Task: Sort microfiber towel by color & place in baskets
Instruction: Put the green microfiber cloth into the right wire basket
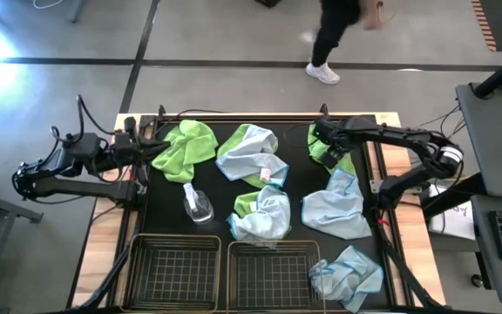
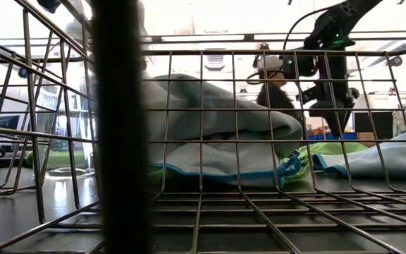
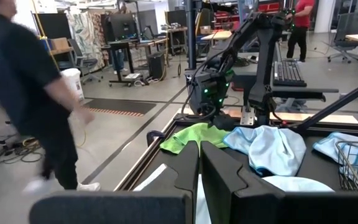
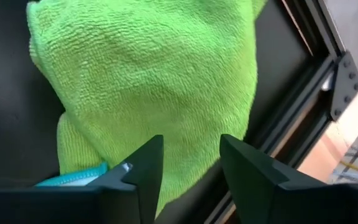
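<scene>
Looks like the pick-up step: right gripper hangs over a lime green towel at the table's far right corner, fingers apart w/ nothing between them. Next move imo: drop down, pinch the cloth, haul it to a basket (both baskets near edge, seemingly empty). Left gripper waits far left, jaws nearly closed, empty. Low view is mostly mesh, but the table's visible through it.

Baskets: both baskets at near edge, tops open to reach from above.
Right basket rim: blue towel draped at corner, just beside.
Mid table: spray bottle upright btwn green towel and blue/green heap, narrow gap.
Far right: right gripper over green towel, fingers apart; table frame rail close beside.
</scene>
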Controlling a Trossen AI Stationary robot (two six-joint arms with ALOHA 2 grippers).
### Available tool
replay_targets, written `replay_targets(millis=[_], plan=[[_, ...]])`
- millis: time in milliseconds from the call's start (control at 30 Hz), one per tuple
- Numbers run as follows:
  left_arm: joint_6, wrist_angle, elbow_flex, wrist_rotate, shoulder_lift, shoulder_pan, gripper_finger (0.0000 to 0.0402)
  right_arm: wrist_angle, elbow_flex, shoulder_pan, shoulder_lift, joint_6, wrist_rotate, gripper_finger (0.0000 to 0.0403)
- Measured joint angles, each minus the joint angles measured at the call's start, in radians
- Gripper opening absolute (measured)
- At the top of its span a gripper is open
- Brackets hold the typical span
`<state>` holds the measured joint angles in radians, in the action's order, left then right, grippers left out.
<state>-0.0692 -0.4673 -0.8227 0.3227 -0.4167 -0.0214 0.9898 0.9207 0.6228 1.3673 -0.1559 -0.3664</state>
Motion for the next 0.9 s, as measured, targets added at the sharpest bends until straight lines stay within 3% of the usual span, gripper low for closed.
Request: replay_targets(millis=[300,533,900], plan=[[0.0,-0.014,0.0,0.0,0.0,0.0,0.0002,-0.094,0.0,0.001,0.109,0.01,0.009,0.0164],[0.0,-0.014,0.0,0.0,0.0,0.0,0.0002,-0.134,0.0,0.033,0.19,0.011,0.133,0.0164],[0.0,-0.014,0.0,0.0,0.0,0.0,0.0002,-0.168,0.001,0.045,0.23,0.044,0.14,0.0153]])
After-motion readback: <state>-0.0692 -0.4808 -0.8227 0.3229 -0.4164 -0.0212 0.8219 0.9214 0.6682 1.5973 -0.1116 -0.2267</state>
